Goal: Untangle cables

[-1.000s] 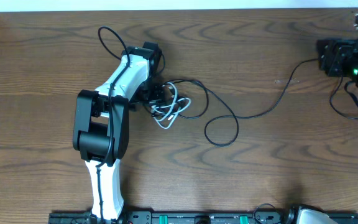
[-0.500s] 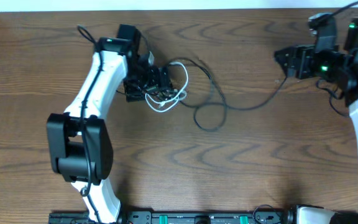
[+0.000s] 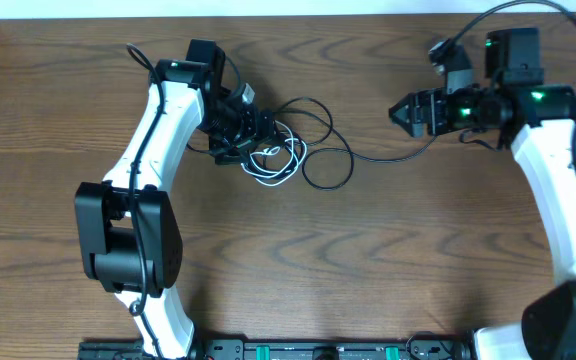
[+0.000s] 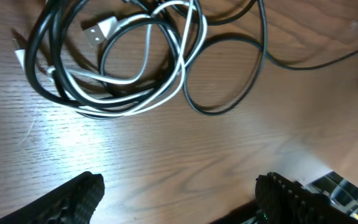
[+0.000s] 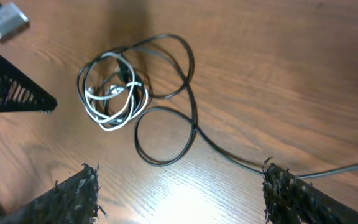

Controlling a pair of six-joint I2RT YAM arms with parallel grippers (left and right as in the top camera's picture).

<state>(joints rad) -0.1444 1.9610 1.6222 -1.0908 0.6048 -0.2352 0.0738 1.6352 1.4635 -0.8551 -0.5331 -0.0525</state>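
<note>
Currently 2 arms reach inward over bench (image 3: 368,260); left gripper (image 4: 179,180) splayed just beside cables (image 3: 278,160), right gripper (image 5: 179,168) splayed too.

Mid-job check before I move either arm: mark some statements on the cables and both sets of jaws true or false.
1. The white cable is wound in among black loops. True.
2. The left gripper has its jaws shut on the white cable. False: the jaws stand open with nothing between them; the tangle lies ahead of them.
3. The right gripper has its jaws open. True.
4. The tangle sits at the bottom edge of the overhead view. False: it lies on the table in the upper half of that view, beside the left gripper.
5. A long black cable runs from the tangle toward the right gripper. True.
</note>
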